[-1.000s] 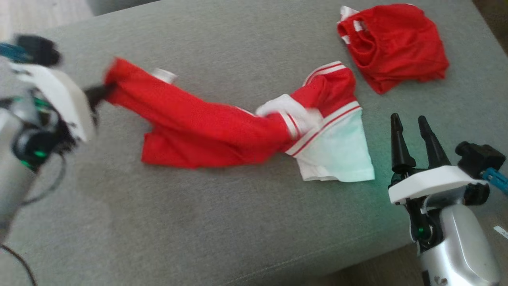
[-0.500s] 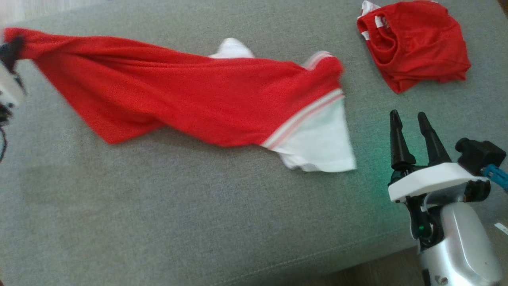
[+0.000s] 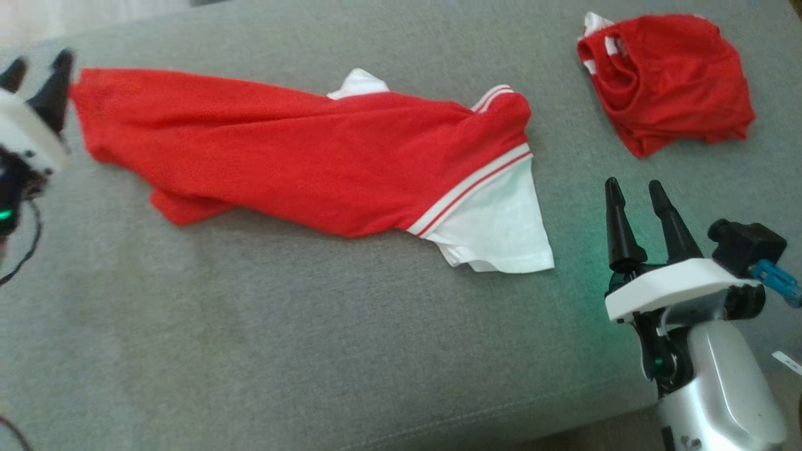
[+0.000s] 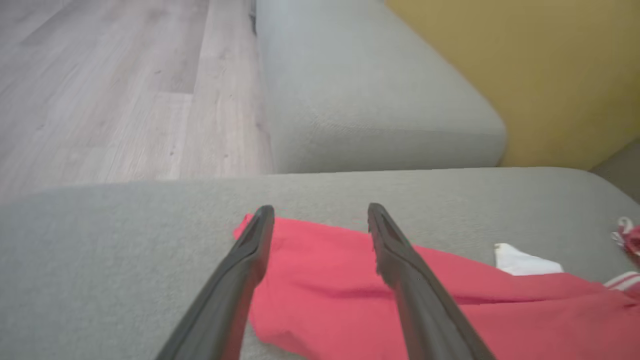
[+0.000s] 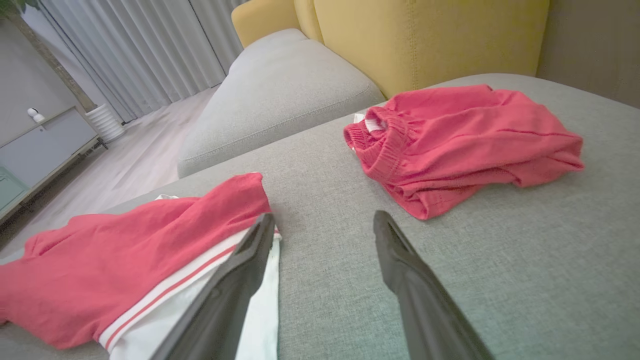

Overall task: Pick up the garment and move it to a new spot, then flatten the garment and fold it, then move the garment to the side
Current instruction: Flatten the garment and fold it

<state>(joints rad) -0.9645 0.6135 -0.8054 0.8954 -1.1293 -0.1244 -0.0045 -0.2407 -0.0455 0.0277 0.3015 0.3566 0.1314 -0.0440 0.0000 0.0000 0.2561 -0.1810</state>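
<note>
The garment (image 3: 301,156) is a red jersey with white sleeves and striped trim, stretched out lengthwise across the grey cushion (image 3: 313,351). Its left corner (image 4: 310,260) lies just right of the spread fingers of my left gripper (image 3: 36,78), which is open and holds nothing. In the left wrist view that gripper (image 4: 320,215) hovers just short of the red cloth. My right gripper (image 3: 633,191) stands open near the front right, just right of the white sleeve (image 3: 495,232). The right wrist view shows the garment (image 5: 125,260) by my right gripper (image 5: 322,222).
A crumpled pair of red shorts (image 3: 670,81) lies at the far right of the cushion, also in the right wrist view (image 5: 465,140). A second grey cushion (image 4: 360,90) and a yellow backrest (image 5: 425,35) lie beyond. Wooden floor (image 4: 110,85) borders the left side.
My left gripper has pulled the garment out to the left, stretching it long, then opened and let go of the corner. The right arm has stayed put.
</note>
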